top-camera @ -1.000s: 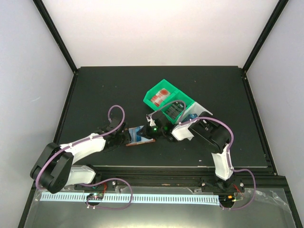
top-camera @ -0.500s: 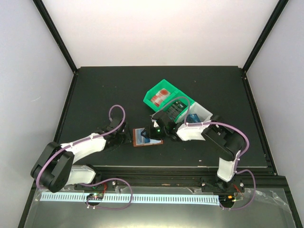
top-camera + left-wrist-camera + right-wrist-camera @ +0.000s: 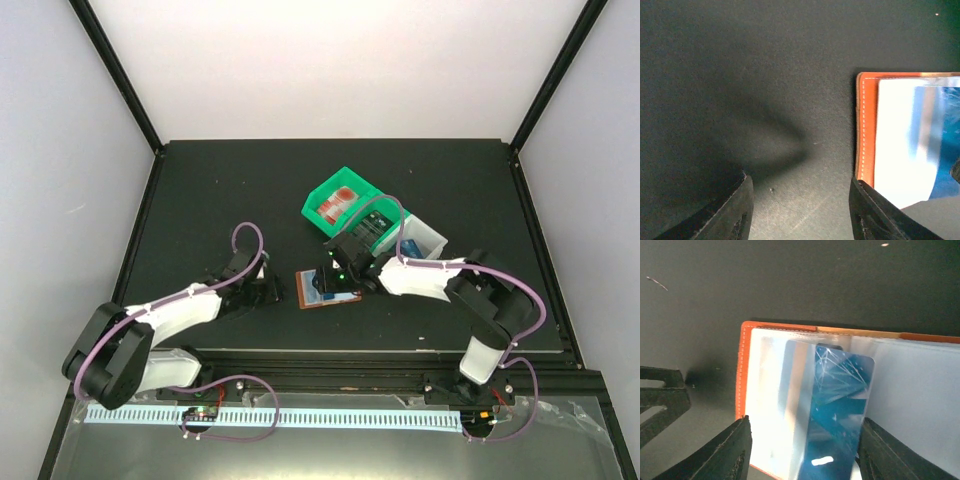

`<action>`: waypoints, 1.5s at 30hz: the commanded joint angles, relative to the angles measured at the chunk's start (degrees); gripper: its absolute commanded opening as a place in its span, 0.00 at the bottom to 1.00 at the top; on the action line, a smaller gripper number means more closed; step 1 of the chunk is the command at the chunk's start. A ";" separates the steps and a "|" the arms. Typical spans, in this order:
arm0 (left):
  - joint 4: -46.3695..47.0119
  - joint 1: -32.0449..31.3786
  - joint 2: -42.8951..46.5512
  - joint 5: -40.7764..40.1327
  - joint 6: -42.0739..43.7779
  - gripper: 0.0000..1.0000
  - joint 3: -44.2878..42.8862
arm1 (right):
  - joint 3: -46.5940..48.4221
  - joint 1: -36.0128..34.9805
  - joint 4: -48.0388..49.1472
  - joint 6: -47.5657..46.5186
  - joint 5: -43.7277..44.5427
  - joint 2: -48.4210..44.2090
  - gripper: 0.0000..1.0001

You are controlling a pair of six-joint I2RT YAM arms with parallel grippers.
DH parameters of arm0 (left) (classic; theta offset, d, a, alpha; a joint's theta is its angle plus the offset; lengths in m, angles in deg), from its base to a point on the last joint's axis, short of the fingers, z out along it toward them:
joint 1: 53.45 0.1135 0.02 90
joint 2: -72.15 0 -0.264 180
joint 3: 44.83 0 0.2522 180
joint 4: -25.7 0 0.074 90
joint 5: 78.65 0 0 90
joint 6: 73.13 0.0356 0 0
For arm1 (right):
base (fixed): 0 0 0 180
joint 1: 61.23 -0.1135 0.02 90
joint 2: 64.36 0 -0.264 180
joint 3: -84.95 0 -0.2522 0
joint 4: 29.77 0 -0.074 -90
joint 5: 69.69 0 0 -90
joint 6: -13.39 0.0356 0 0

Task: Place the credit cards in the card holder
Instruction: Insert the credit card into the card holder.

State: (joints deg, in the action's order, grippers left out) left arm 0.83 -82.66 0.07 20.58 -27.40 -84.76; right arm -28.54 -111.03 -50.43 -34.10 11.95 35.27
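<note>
The card holder (image 3: 308, 300) lies open and flat on the black table, its orange-brown rim (image 3: 743, 371) framing clear sleeves. A blue credit card (image 3: 840, 405) rests on the sleeves, seemingly partly in a pocket. My right gripper (image 3: 805, 450) hangs right over it, open; the card lies between the fingers but the left finger stands well clear. My left gripper (image 3: 802, 210) is open over bare table, just left of the holder's edge (image 3: 865, 130), with nothing in it. In the top view the left gripper (image 3: 268, 292) and right gripper (image 3: 337, 275) flank the holder.
A green bin (image 3: 322, 188) behind the holder holds red cards (image 3: 340, 201) and, in a second compartment, dark cards (image 3: 372, 228). A white bin (image 3: 432, 236) beside it holds blue cards (image 3: 407, 246). The table's front edge runs just below the holder.
The right gripper has opened and let go of the blue card. The left gripper has opened off the holder, which has shifted right and now lies flat.
</note>
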 commanded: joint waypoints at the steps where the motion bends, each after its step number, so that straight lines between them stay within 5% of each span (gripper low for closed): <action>1: 0.45 -0.01 2.52 4.05 0.69 0.57 0.59 | 1.63 -0.27 -6.07 -3.61 6.92 -3.13 0.59; 5: 3.40 -0.74 2.26 7.39 0.55 0.60 0.90 | 1.90 -0.22 -8.12 -3.60 10.08 -4.16 0.56; 13: 5.53 -3.38 -2.30 7.58 -1.17 0.51 -0.72 | 3.35 -0.23 -9.41 -4.22 8.98 -1.45 0.29; 45: 5.36 -4.46 -8.58 7.60 0.25 0.47 -2.66 | 5.24 -0.27 1.57 0.24 -12.06 5.50 0.31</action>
State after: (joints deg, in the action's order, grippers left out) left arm 8.17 -86.70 -6.75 28.05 -27.86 -86.71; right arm -24.74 -110.88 -52.37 -35.72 3.38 40.21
